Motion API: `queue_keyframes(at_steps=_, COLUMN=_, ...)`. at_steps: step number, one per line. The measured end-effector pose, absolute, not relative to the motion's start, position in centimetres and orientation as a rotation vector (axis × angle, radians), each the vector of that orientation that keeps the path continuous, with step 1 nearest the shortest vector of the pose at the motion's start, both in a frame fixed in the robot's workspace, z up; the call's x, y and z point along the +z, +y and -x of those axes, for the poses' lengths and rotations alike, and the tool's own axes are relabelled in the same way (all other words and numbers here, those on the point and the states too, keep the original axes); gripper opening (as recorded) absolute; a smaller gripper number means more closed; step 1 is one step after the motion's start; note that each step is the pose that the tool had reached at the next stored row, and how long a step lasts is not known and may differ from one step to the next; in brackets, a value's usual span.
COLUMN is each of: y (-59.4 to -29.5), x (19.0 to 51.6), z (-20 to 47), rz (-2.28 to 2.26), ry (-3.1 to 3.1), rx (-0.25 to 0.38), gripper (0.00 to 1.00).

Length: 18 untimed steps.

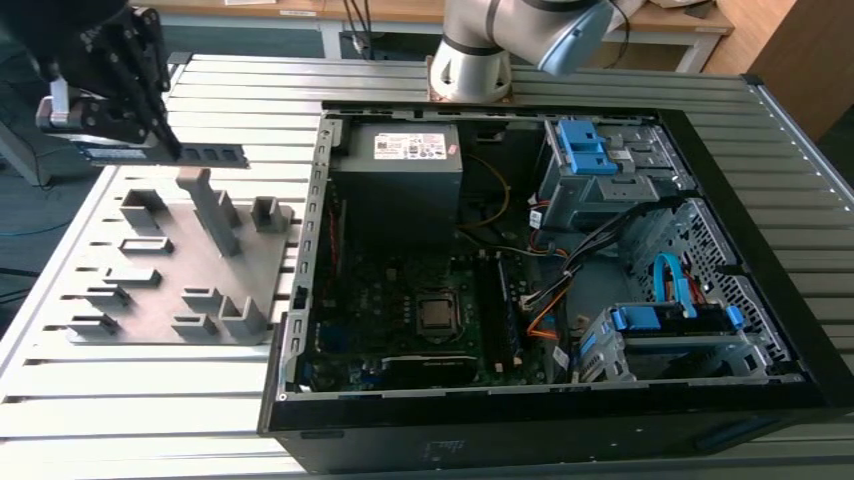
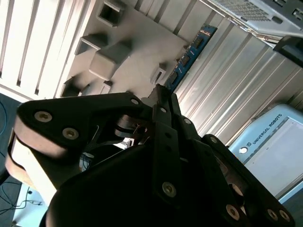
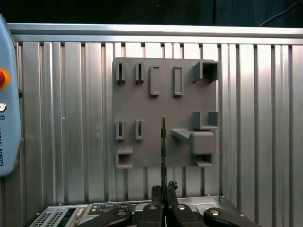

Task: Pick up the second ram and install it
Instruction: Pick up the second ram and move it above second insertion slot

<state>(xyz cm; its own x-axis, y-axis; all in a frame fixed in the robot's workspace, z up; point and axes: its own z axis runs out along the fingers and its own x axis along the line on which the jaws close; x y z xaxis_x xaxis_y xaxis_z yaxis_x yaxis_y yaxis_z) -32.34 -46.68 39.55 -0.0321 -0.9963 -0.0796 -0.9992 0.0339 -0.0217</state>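
Nearest, an open computer case (image 1: 561,425) is seen on the slatted metal table (image 1: 134,400), toward the exterior view's right, with its motherboard (image 1: 400,290) exposed. To the exterior view's left of the case, a grey fixture plate (image 1: 154,275) with raised blocks is laid flat on the table. Over the far end of that plate, the gripper (image 1: 167,140) is seen with its fingers (image 3: 156,191) drawn together around the middle of the second ram (image 1: 200,153). The stick is held level and reaches toward the exterior view's left and right. In the first wrist view it is seen edge-on as a thin dark line. Farthest back, the arm's base (image 1: 470,70) is mounted on the table behind the case.
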Motion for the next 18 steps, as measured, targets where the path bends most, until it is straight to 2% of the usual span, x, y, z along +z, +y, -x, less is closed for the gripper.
queue_keyframes(at_steps=18, y=-46.7, x=39.5, z=27.2, rz=2.134, ry=2.205, rx=0.061, gripper=0.14)
